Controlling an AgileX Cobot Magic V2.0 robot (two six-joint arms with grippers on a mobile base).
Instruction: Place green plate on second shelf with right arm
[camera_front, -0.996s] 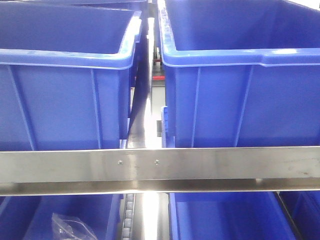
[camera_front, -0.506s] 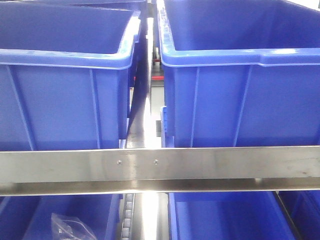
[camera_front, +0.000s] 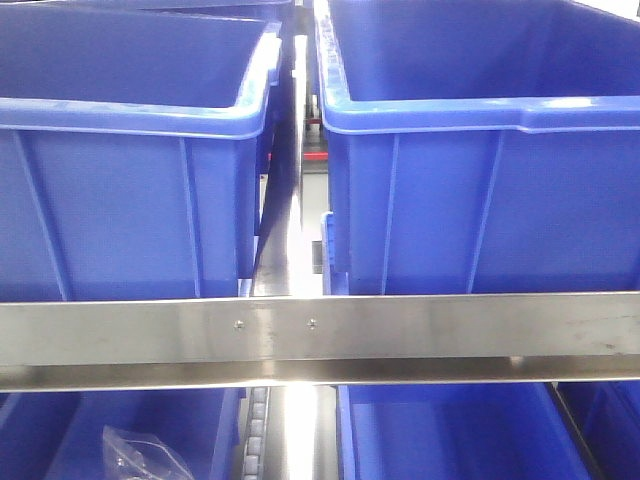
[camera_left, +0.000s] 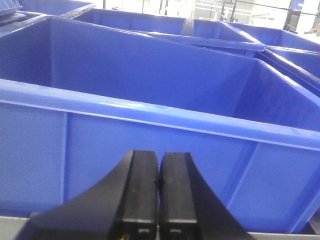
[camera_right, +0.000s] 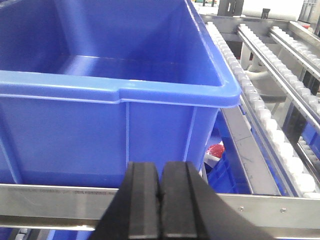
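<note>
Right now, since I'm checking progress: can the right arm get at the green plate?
Probably not yet: no plate shows in any view. The right gripper is shut and empty, facing a blue bin.

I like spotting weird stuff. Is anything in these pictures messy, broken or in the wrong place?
Nothing looks broken or spilled. The blue bins sit straight behind the metal rail. One small oddity: a crumpled clear plastic bag lies in the lower left bin. No green plate shows anywhere.
</note>
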